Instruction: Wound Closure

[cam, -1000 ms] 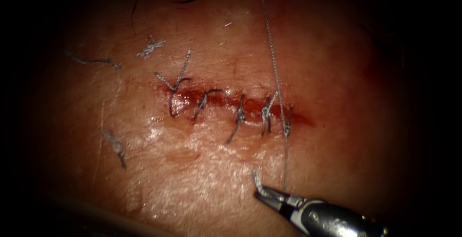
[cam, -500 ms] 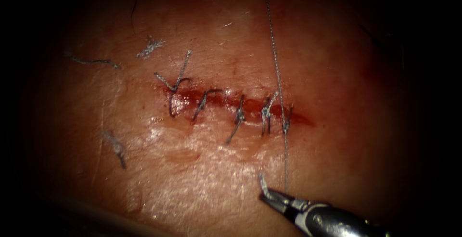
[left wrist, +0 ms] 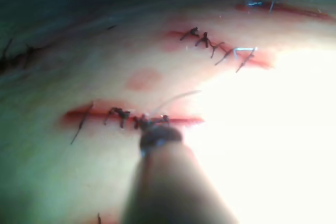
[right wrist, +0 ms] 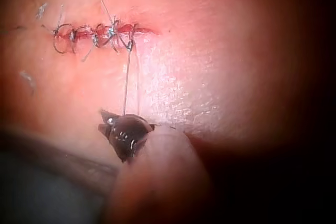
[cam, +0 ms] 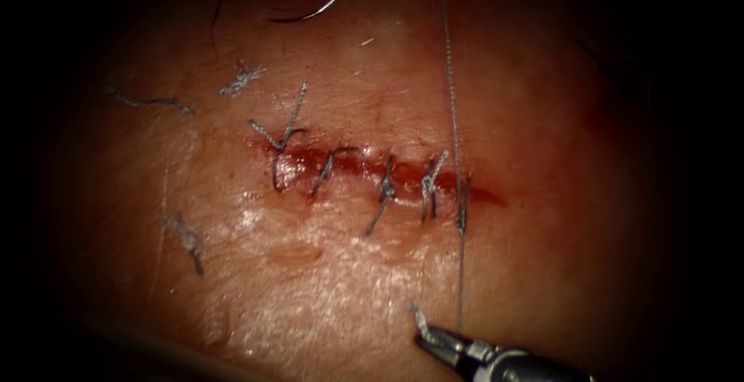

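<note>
The cut runs across the tissue with several knotted stitches along it. At its right end a thread passes through the last stitch, running up out of the picture and down to my right tool. That tool lies below the cut, shut on the thread, and a short tail sticks out past its tip. The right wrist view shows the same thread reaching this tool. The curved needle hangs over the tissue above the cut. My left tool hovers near a stitched cut.
Cut ends of thread lie on the tissue left of the cut. Red fluid fills the cut between the stitches. The left wrist view shows two more stitched cuts farther off.
My right tool has drawn downward, away from the cut, keeping the thread end. The long strand's upper part has swung to the right. More of the needle shows at the top.
</note>
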`<state>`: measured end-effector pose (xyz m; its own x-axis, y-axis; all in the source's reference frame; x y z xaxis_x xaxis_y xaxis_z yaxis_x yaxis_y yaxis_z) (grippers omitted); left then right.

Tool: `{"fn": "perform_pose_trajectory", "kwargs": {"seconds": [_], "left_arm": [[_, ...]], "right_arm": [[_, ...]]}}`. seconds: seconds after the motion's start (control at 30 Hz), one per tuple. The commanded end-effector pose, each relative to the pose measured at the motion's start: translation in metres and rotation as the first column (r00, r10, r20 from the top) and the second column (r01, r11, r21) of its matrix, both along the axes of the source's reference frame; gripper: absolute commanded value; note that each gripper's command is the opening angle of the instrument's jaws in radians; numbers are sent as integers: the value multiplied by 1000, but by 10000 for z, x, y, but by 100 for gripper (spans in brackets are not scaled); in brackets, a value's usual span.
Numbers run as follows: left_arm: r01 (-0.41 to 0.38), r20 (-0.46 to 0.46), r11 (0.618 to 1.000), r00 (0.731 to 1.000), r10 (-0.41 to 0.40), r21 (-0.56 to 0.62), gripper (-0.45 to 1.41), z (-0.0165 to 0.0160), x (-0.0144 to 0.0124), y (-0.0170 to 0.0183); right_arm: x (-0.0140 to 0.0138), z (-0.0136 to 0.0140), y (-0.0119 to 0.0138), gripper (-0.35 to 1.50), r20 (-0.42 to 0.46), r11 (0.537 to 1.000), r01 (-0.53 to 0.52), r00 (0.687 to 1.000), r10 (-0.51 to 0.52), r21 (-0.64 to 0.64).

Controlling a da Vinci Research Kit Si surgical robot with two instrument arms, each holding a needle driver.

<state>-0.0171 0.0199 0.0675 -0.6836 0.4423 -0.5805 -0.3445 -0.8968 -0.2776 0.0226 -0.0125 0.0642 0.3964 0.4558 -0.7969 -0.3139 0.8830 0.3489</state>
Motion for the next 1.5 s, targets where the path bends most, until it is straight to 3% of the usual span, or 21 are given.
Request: {"fn": "perform_pose_trajectory", "kwargs": {"seconds": [0.03,0.1,0.2,0.33,0.4,0.5,0.57,0.63,0.8,0.97,1.2,1.5], "left_arm": [[-7,8,1000,1000,7,3,-45,1,-3,-8],[-28,25,1000,999,27,13,-45,-19,6,-32],[-57,50,998,997,56,26,-45,-45,15,-65],[-72,97,997,993,69,26,-45,-97,24,-112],[-75,140,997,987,72,15,-45,-138,26,-136],[-84,175,996,981,82,1,-45,-172,23,-160],[-98,189,995,977,96,0,-45,-193,23,-183],[-109,202,994,973,109,-13,-45,-216,29,-202],[-104,227,994,968,109,-35,-45,-248,45,-194],[-105,244,993,963,117,-61,-45,-284,44,-188],[-106,256,991,959,123,-80,-45,-311,41,-197],[-102,265,990,956,124,-94,-45,-325,31,-192]], "right_arm": [[11,-3,-8,115,-12,1000,-3,1000,3,10],[1,-17,-7,135,-26,1000,1,1000,-1,16],[-23,-39,5,137,-38,999,12,999,-11,37],[-79,-80,42,131,-57,996,31,998,-27,82],[-106,-94,89,130,-50,994,-62,997,67,92],[-114,-87,132,130,-83,983,-160,982,168,94],[-109,-70,157,140,-86,969,-228,968,236,92],[-86,-42,172,148,-82,956,-284,954,290,80],[-29,-3,170,148,-131,964,-248,957,259,91],[9,11,172,148,-146,968,-235,958,246,90],[5,62,180,148,-62,968,-243,967,247,67],[14,68,166,145,-38,972,-225,973,228,64]]}}
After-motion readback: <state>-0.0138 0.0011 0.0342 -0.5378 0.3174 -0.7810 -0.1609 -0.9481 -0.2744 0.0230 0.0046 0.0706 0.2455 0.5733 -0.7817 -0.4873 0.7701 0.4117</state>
